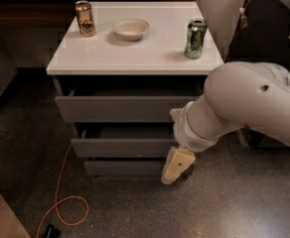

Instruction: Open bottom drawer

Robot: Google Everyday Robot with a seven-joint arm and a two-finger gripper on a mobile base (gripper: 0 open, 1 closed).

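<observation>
Blocking: white arm (244, 103) crosses the front right of the desk (135, 58).
End effector (177, 165): low, at the right end of the bottom drawer (125, 168); gripper open and empty.
Bottom drawer: lowest grey front, just above the floor (234, 207).
Desk top: brown can (85, 18), bowl (130, 29), green can (195, 38); lettering unreadable.
Floor: orange cable (60, 202).

I can read no lettering, brand or number anywhere from here; the labels on the green can (195, 37) and the copper can (85, 18) are illegible to me. The gripper (176, 166) hangs at the right end of the bottom drawer (125, 168).
</observation>
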